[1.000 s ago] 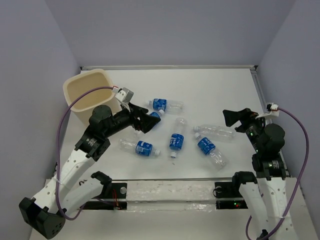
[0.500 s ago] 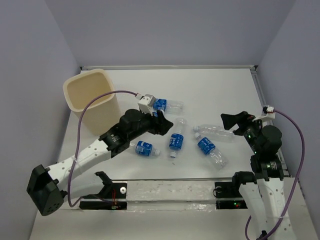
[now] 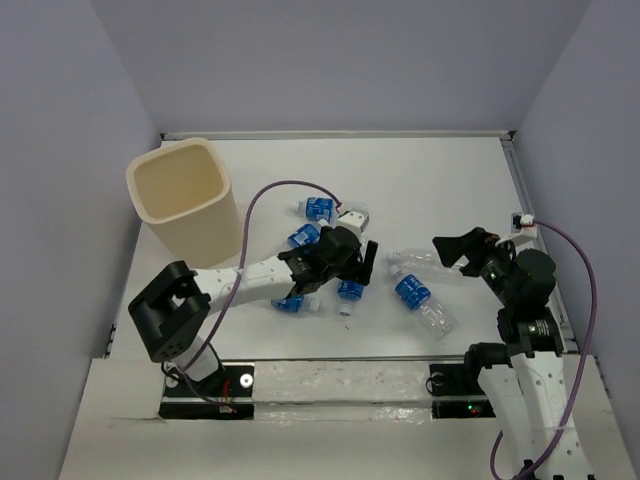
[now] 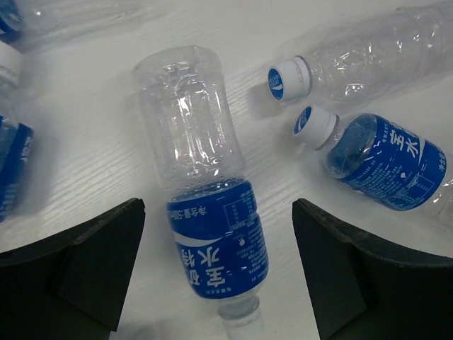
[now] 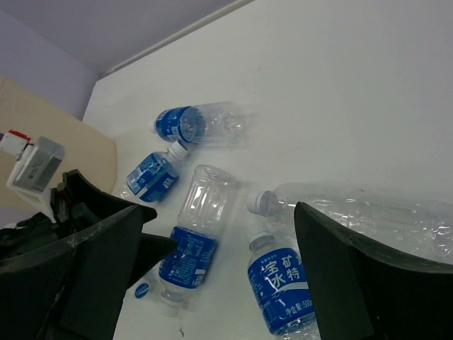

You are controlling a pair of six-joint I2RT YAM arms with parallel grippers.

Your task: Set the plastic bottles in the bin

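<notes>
Several clear plastic bottles with blue labels lie on the white table. My left gripper [image 3: 355, 262] is open and hangs low over the middle bottle [image 3: 350, 289]. In the left wrist view that bottle [image 4: 212, 234] lies between my open fingers [image 4: 92, 269], untouched. Two more bottles [image 3: 318, 208] [image 3: 303, 236] lie behind it and one [image 3: 290, 301] lies to its left. My right gripper [image 3: 455, 245] is open and empty above a label-less bottle [image 3: 428, 262] and a labelled one [image 3: 413, 292]. The cream bin [image 3: 200, 235] stands upright at the back left.
The left arm stretches low across the table from its base to the middle. The left bottle's blue-topped cap [image 5: 141, 289] lies by the middle bottle's neck. Grey walls close in the table on three sides. The bin's side [image 5: 92, 152] shows at the right wrist view's left edge.
My left arm has swung from beside the bin rightwards and down over the middle bottle. My right gripper has edged left toward the bottles. No bottle has moved.
</notes>
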